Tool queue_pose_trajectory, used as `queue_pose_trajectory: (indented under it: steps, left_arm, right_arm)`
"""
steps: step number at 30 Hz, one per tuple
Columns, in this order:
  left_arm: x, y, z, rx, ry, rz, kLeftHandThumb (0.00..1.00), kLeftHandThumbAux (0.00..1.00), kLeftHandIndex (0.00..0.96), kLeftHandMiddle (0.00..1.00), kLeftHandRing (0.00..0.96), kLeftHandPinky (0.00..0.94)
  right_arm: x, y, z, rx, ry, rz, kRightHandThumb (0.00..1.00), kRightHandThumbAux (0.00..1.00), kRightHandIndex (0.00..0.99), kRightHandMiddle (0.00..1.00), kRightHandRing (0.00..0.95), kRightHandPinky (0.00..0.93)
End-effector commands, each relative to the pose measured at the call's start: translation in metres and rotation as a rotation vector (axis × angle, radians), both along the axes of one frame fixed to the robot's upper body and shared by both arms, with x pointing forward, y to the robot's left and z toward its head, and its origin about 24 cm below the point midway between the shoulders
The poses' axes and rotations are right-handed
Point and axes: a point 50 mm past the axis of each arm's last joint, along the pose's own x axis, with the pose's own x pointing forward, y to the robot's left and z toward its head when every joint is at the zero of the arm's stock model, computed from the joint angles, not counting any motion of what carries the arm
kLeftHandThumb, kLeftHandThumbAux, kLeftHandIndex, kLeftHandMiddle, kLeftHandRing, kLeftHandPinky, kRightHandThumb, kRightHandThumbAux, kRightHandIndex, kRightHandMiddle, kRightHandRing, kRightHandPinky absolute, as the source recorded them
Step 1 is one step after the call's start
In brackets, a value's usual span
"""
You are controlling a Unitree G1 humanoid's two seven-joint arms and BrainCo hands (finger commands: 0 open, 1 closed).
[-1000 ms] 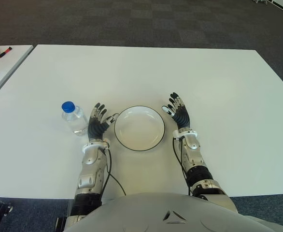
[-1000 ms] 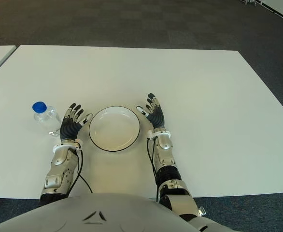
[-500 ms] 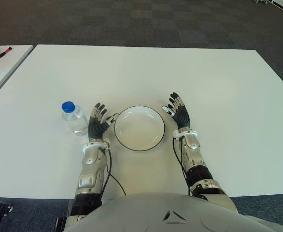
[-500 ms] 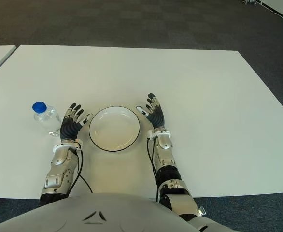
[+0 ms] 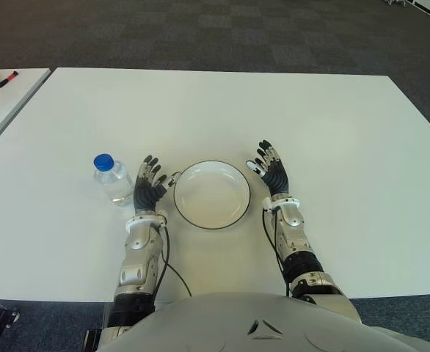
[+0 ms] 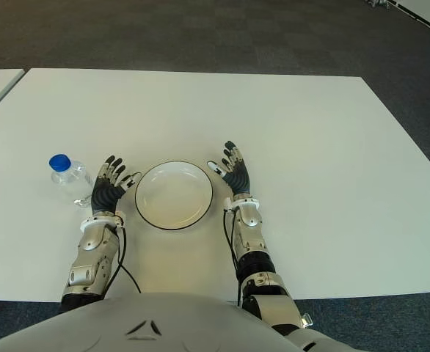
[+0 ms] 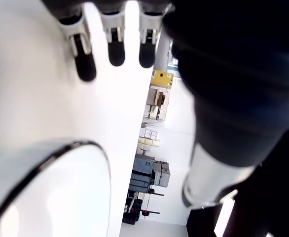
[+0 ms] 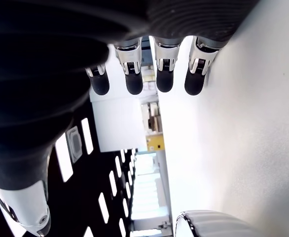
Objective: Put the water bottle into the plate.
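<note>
A clear water bottle (image 5: pixel 112 179) with a blue cap stands upright on the white table (image 5: pixel 222 110), left of the plate. The white plate (image 5: pixel 212 194) with a dark rim sits in front of me with nothing in it. My left hand (image 5: pixel 151 185) is between bottle and plate, fingers spread, holding nothing, just right of the bottle. My right hand (image 5: pixel 271 167) shows at the plate's right edge, fingers also spread. The plate's rim (image 7: pixel 55 163) appears in the left wrist view, and the rim (image 8: pixel 208 219) in the right wrist view.
A second white table (image 5: pixel 2 103) stands at the far left with markers on it. Dark carpet (image 5: pixel 200 33) lies beyond the table's far edge.
</note>
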Motion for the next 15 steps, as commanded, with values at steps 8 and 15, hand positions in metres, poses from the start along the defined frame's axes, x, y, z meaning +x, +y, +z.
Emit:
queue_pose_trajectory:
  steps: [8, 15]
  left_arm:
    - [-0.014, -0.017, 0.047, 0.096, -0.235, -0.019, 0.0, 0.9, 0.075, 0.088, 0.083, 0.113]
    - [-0.022, -0.014, 0.065, 0.201, -0.337, -0.018, 0.0, 0.845, 0.075, 0.069, 0.063, 0.097]
  right_arm:
    - [-0.012, 0.0, -0.021, 0.005, 0.125, -0.021, 0.011, 0.72, 0.0, 0.0, 0.0, 0.037]
    - [-0.012, 0.0, -0.021, 0.012, 0.13, -0.026, 0.03, 0.722, 0.0, 0.0, 0.0, 0.035]
